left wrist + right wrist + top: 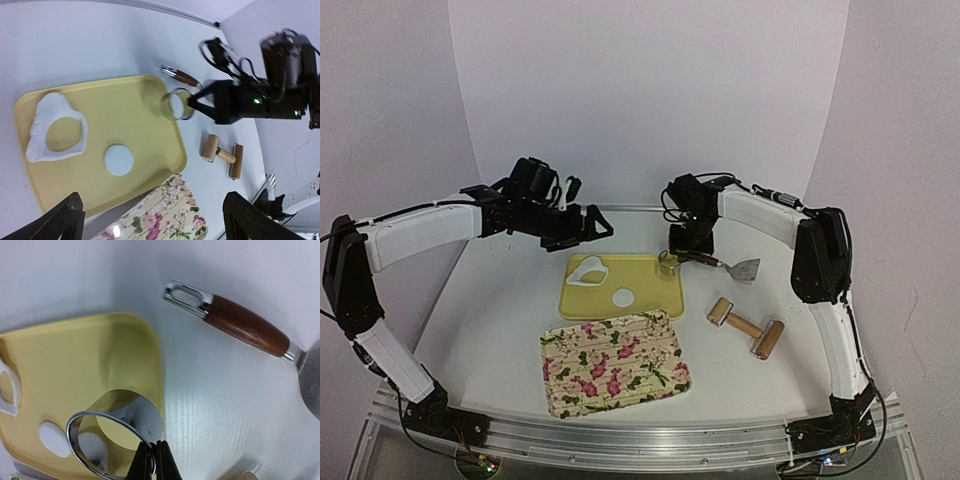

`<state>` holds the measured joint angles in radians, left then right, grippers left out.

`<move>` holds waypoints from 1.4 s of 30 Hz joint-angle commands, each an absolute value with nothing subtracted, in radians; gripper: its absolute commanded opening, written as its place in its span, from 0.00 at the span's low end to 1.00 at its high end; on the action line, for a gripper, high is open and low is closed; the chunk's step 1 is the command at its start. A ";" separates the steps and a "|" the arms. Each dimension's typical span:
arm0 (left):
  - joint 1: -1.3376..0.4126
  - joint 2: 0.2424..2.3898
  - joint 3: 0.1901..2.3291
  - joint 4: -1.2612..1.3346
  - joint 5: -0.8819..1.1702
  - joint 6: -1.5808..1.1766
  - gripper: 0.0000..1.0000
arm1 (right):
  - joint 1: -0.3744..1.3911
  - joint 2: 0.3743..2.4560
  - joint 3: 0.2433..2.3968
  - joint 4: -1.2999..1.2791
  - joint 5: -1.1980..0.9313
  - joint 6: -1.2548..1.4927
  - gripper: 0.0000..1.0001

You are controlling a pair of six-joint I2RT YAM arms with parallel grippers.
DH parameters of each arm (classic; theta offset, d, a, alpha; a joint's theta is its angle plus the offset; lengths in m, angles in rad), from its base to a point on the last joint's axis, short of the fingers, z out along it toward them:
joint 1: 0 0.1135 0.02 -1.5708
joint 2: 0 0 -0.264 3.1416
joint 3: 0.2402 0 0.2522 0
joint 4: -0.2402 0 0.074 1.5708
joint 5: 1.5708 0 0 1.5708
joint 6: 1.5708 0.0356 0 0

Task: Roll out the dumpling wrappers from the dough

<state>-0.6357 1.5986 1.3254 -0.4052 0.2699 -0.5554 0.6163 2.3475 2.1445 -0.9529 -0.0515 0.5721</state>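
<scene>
A round white dumpling wrapper (622, 296) lies on the yellow tray (650, 272); it also shows in the left wrist view (118, 160) and the right wrist view (54, 439). The leftover dough sheet with a hole (588, 271) lies at the tray's back left (52, 129). My right gripper (152, 462) is shut on the rim of the metal ring cutter (117, 435), holding it over the tray's back right corner (668, 262). My left gripper (590, 228) is open and empty, above the table behind the tray's left end.
A wooden-handled scraper (732, 266) lies right of the tray. A small wooden roller (746, 328) lies further to the front right. A floral cloth (614, 362) lies in front of the tray.
</scene>
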 commanded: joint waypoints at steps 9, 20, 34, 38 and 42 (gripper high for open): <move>-0.447 1.619 1.033 -0.469 0.320 -0.619 0.95 | 0.555 2.208 1.871 -0.997 -0.011 0.554 0.00; -0.452 1.634 0.895 -0.418 0.379 -0.472 0.91 | 0.539 2.145 1.767 -0.998 0.025 0.574 0.00; -0.556 1.736 0.955 -0.307 0.409 -0.400 0.88 | 0.539 2.092 1.881 -0.988 0.051 0.426 0.61; -0.555 1.729 1.005 -0.365 0.308 -0.492 0.90 | 0.536 2.192 2.033 -0.987 0.028 0.267 0.66; -0.554 1.712 1.033 -0.373 0.289 -0.580 0.91 | 0.516 2.320 2.196 -1.010 0.013 0.174 0.71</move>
